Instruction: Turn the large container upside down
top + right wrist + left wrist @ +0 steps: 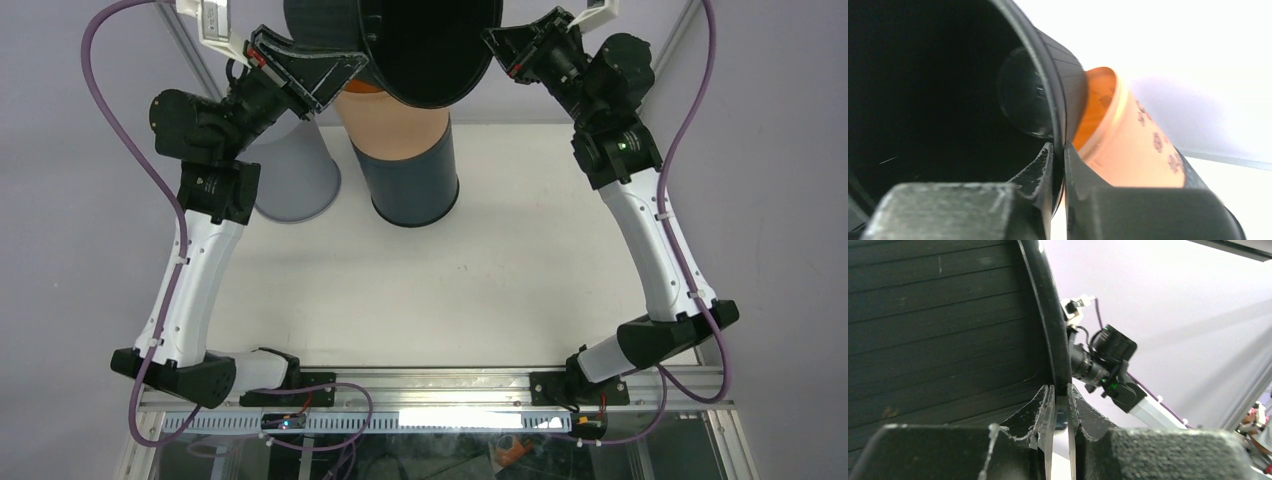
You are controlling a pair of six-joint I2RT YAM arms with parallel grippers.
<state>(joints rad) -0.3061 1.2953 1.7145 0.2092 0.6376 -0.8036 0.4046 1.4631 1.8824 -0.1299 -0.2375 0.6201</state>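
Large container [430, 45] aloft — left claw [1060, 392], right claw [1058, 150] pinch opposite rim sides.

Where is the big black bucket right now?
In the overhead view the big black bucket is at the top centre, held up by its rim between the left gripper and the right gripper, just over the peach cup.

**Robotics laboratory test cell.** A left robot arm [195, 285] and a right robot arm [655, 255] are bolted to a slotted aluminium rail [440, 380] at the near edge of a white worktop [480, 290]. Purple cables [712, 55] loop from each arm. Metal frame posts [192, 55] and plain lilac walls [790, 220] enclose the cell.
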